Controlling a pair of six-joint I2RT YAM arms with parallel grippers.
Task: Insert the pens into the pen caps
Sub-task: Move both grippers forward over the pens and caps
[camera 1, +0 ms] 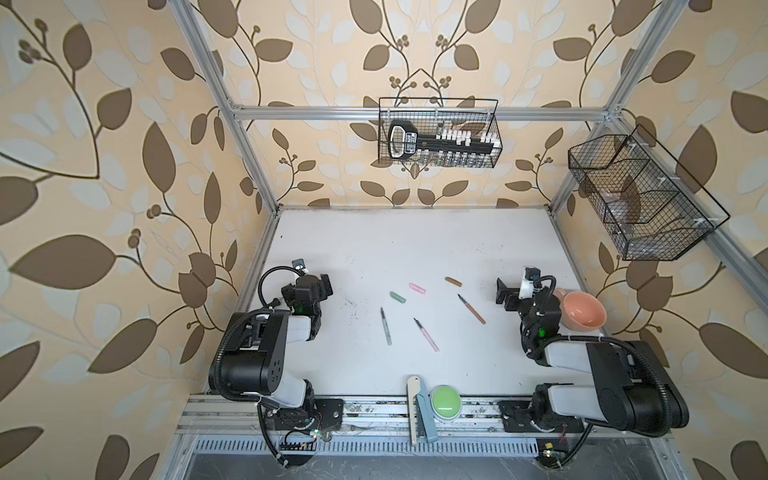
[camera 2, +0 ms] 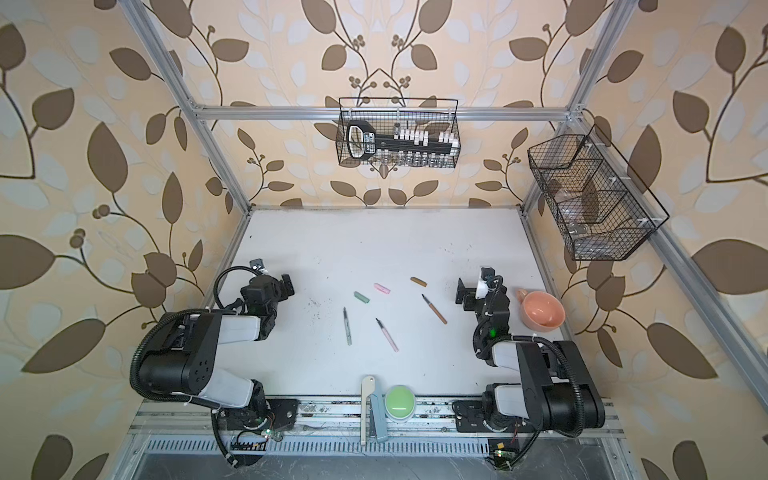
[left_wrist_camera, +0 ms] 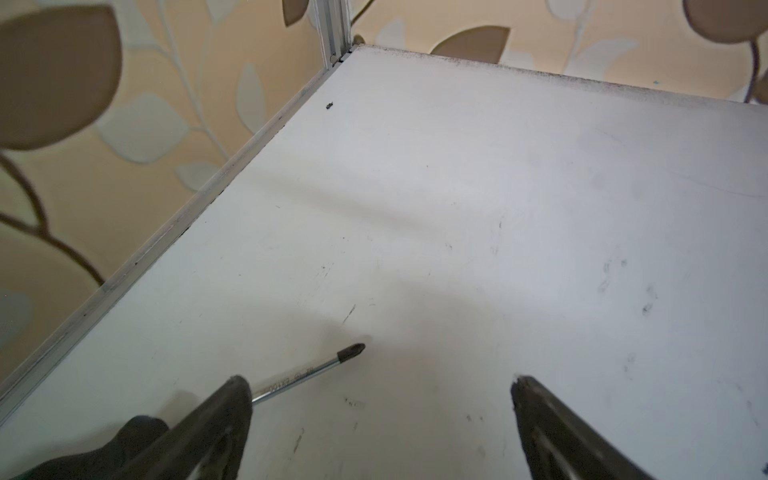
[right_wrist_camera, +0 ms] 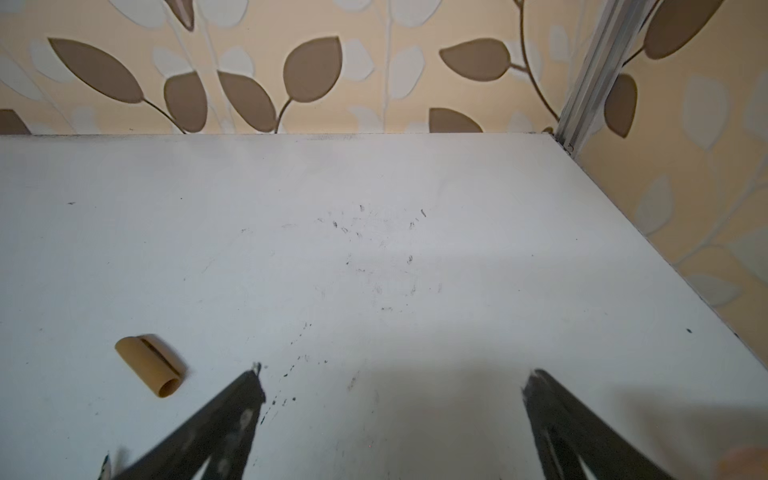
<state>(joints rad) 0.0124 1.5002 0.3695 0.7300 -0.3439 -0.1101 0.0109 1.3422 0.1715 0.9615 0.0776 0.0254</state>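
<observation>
Top views overhead, sharing whole table; wrist views low, forward-facing.

Pens — green, pink, brown — flat, uncapped, table centre; matching caps just beyond (all separate).

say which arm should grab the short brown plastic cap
Right. The short brown plastic cap lies close to the open right gripper, visible in its wrist view; the left gripper sits much farther away.

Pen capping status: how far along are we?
Done: nothing. The green pen, pink pen and brown pen lie uncapped, each apart from the green cap, pink cap and brown cap. In hand: nothing. The left gripper and right gripper are open and empty. Left: all three pairings.
</observation>
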